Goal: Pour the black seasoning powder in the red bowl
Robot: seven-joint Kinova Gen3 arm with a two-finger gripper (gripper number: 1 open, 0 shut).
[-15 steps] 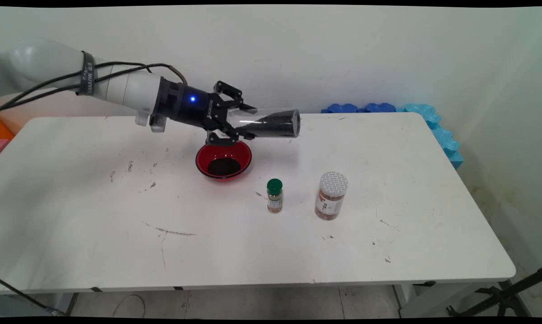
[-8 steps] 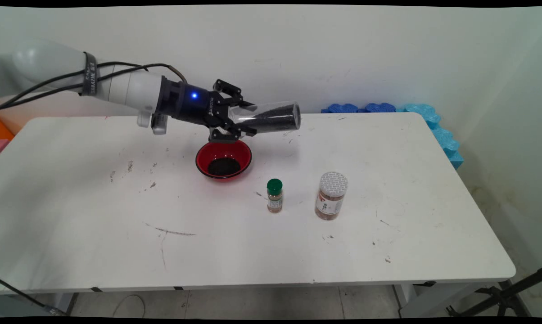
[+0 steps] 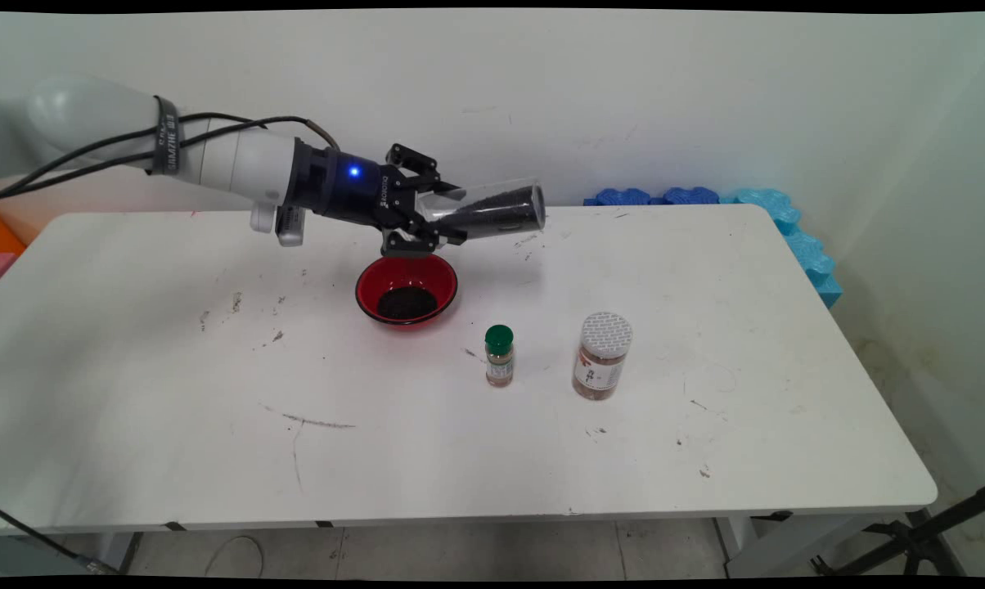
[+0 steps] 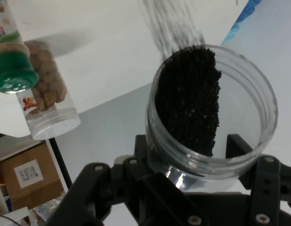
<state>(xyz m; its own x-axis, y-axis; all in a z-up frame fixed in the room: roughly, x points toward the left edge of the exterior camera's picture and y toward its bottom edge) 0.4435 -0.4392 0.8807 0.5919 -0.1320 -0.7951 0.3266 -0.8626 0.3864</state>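
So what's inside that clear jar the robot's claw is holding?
The clear jar, open-topped and gripped nearly on its side by the gripper, holds black granules heaped against one wall. The jar's bottom is partly hidden beneath them.

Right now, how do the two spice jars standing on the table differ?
The green-capped jar is smaller and slimmer; the white-lidded jar is taller and wider. Their caps differ, green against white. The white-lidded jar stands to the green-capped jar's right in the main view. Both stand upright, capped, with brownish contents.
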